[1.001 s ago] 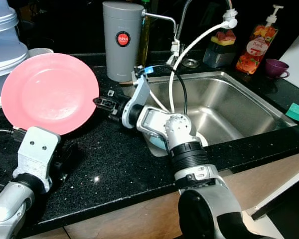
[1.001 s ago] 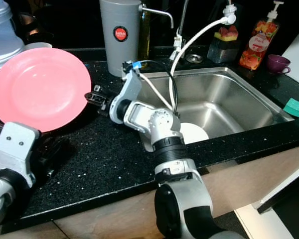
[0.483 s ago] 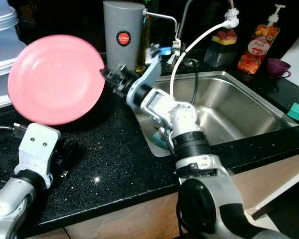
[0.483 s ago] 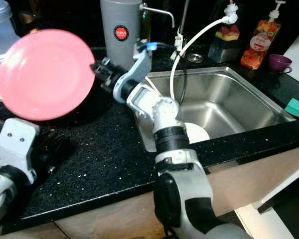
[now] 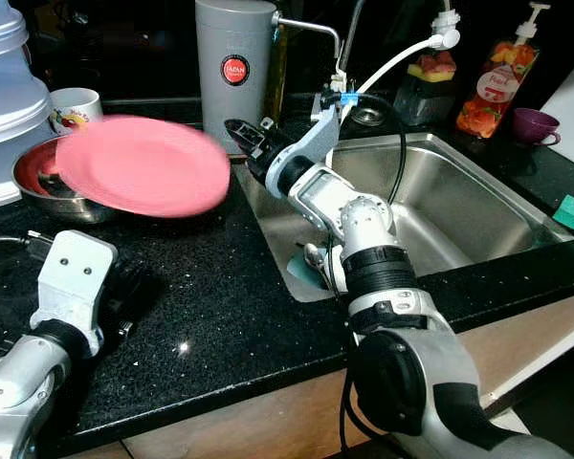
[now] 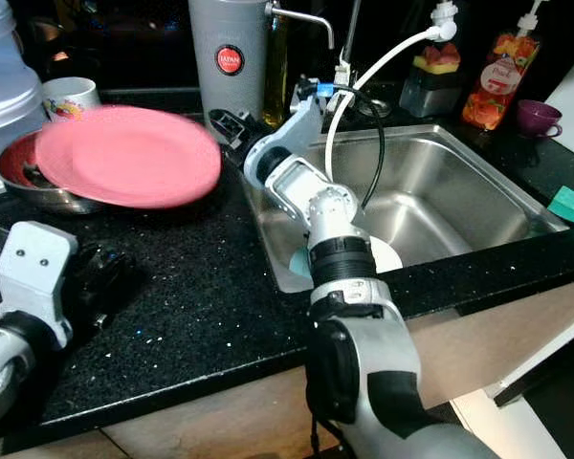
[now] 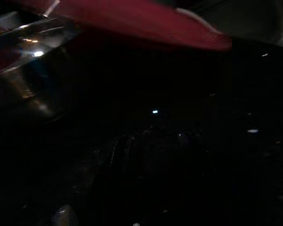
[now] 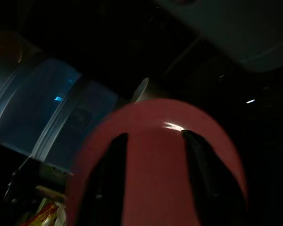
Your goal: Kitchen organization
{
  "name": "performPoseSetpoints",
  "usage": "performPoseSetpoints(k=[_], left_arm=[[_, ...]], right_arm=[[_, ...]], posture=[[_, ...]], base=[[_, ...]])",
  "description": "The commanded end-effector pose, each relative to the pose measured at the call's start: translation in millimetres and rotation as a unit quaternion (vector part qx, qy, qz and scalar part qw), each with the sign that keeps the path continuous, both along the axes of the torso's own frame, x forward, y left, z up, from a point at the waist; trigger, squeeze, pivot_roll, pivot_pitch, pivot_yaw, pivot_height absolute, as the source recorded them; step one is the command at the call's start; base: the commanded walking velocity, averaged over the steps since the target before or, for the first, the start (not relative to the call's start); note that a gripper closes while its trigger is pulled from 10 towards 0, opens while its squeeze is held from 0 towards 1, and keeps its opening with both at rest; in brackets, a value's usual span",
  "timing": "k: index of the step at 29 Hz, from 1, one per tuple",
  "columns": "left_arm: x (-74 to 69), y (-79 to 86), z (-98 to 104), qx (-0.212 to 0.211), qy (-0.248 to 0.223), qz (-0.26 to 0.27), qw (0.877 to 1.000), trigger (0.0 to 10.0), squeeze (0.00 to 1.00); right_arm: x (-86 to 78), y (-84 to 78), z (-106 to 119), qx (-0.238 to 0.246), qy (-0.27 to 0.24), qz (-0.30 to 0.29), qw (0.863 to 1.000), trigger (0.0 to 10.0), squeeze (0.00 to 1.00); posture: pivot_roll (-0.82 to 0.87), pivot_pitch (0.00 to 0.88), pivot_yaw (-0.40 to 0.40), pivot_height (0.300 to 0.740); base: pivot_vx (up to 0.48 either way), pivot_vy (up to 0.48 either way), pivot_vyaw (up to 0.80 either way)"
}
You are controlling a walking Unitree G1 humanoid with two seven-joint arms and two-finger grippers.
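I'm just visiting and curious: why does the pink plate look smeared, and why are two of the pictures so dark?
In the left eye view the pink plate is motion-blurred at its rim, loose in the air by the open right pincer, while the sink looks sharp. The left wrist view is nearly black, with a dim glint off a metal bowl. The right wrist view is dark too, with a small glare spot on the plate.

Head views bright; pink plate (image 5: pixel 143 164) motion-blurred; wrist views seemingly underexposed.
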State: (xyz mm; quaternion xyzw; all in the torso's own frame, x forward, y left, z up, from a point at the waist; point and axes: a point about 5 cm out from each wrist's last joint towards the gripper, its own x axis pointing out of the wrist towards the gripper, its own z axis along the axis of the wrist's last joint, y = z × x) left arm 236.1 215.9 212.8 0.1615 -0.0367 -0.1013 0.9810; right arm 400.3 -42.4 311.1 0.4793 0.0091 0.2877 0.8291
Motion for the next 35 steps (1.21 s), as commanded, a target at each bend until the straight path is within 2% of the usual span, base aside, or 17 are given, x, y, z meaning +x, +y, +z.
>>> performPoseSetpoints(k=[1, 2, 3, 4, 9, 13, 14, 16, 19, 21, 22, 26, 27, 31, 34, 35], left_arm=[[-0.8, -4.6, -4, -0.016, 0.011, -0.020, 1.000, 10.0, 0.00], [-1.2, -4.5, -4, -0.016, 0.010, -0.022, 1.000, 10.0, 0.00], [-1.2, -4.1, -3, -0.015, 0.010, -0.021, 1.000, 10.0, 0.00], [-0.9, -3.7, -2, -0.016, 0.007, -0.020, 1.000, 10.0, 0.00], [-0.1, -8.0, 2, -0.027, -0.005, -0.033, 0.999, 10.0, 0.00], [-5.5, -29.7, 13, -0.070, -0.024, -0.117, 0.990, 10.0, 0.00], [-5.5, -29.7, 13, -0.070, -0.024, -0.117, 0.990, 10.0, 0.00], [-8.7, -39.2, 18, -0.093, -0.032, -0.156, 0.983, 10.0, 0.00], [-10.7, -44.1, 22, -0.108, -0.037, -0.178, 0.977, 10.0, 0.00], [-15.5, -54.6, 28, -0.123, -0.039, -0.223, 0.966, 10.0, 0.00], [-18.0, -59.4, 30, -0.126, -0.035, -0.244, 0.961, 10.0, 0.00], [-21.6, -67.7, 31, -0.127, -0.032, -0.270, 0.954, 10.0, 0.00], [-20.9, -69.0, 32, -0.128, -0.032, -0.268, 0.954, 10.0, 0.00], [-5.3, -53.6, 31, -0.110, -0.039, -0.179, 0.977, 10.0, 0.00], [-3.0, -49.0, 34, -0.114, -0.046, -0.158, 0.980, 10.0, 0.00], [-3.6, -47.9, 35, -0.108, -0.047, -0.152, 0.981, 10.0, 0.00]], right_arm=[[3.3, -10.7, 1, -0.003, 0.000, -0.015, 1.000, 10.0, 1.00], [4.1, -14.8, -1, -0.014, 0.001, -0.014, 1.000, 10.0, 1.00], [4.4, -17.5, -3, -0.026, 0.001, -0.011, 1.000, 10.0, 0.67], [4.3, -21.2, -6, -0.045, -0.001, -0.006, 0.999, 10.0, 0.00], [3.6, -29.3, -9, -0.053, -0.008, -0.007, 0.999, 10.0, 0.00], [5.2, -48.2, -11, -0.065, -0.021, -0.030, 0.997, 10.0, 0.00], [5.2, -48.2, -11, -0.065, -0.021, -0.030, 0.997, 10.0, 0.00], [5.4, -55.4, -11, -0.089, -0.035, -0.044, 0.994, 10.0, 0.00], [4.8, -59.1, -12, -0.097, -0.043, -0.048, 0.993, 10.0, 0.00], [2.2, -64.9, -13, -0.106, -0.054, -0.048, 0.992, 10.0, 0.00], [0.7, -66.6, -15, -0.109, -0.057, -0.046, 0.991, 10.0, 0.00], [-2.6, -68.5, -17, -0.113, -0.062, -0.039, 0.991, 10.0, 0.00], [-4.6, -68.9, -17, -0.113, -0.067, -0.034, 0.991, 10.0, 0.00], [-7.6, -70.9, -14, -0.115, -0.081, -0.026, 0.990, 10.0, 0.00], [-8.9, -73.9, -12, -0.120, -0.091, -0.034, 0.988, 10.0, 0.00], [-9.3, -79.0, -12, -0.141, -0.105, -0.062, 0.982, 10.0, 0.00]], posture=[[0.03, 0.074, -0.056, 0.740], [0.03, 0.073, -0.055, 0.740], [0.03, 0.073, -0.055, 0.740], [0.03, 0.070, -0.055, 0.740], [0.03, 0.067, -0.057, 0.740], [0.03, 0.062, -0.056, 0.740], [0.03, 0.062, -0.056, 0.740], [0.03, 0.061, -0.055, 0.740], [0.02, 0.058, -0.053, 0.740], [0.02, 0.054, -0.050, 0.740], [0.02, 0.054, -0.050, 0.740], [0.02, 0.058, -0.049, 0.740], [0.02, 0.062, -0.050, 0.740], [0.01, 0.068, -0.053, 0.740], [0.02, 0.070, -0.054, 0.740], [0.02, 0.070, -0.054, 0.740]], base=[[0.000, 0.000, 0.00], [0.000, 0.000, 0.00], [0.000, 0.000, 0.00], [0.000, 0.000, 0.00], [0.000, 0.000, 0.00], [0.000, 0.000, 0.00], [0.000, 0.000, 0.00], [0.000, 0.000, 0.00], [0.000, 0.000, 0.00], [0.000, 0.000, 0.00], [0.000, 0.000, 0.00], [0.000, 0.000, 0.00], [0.000, 0.000, 0.00], [0.000, 0.000, 0.00], [0.000, 0.000, 0.00], [0.000, 0.000, 0.00]])
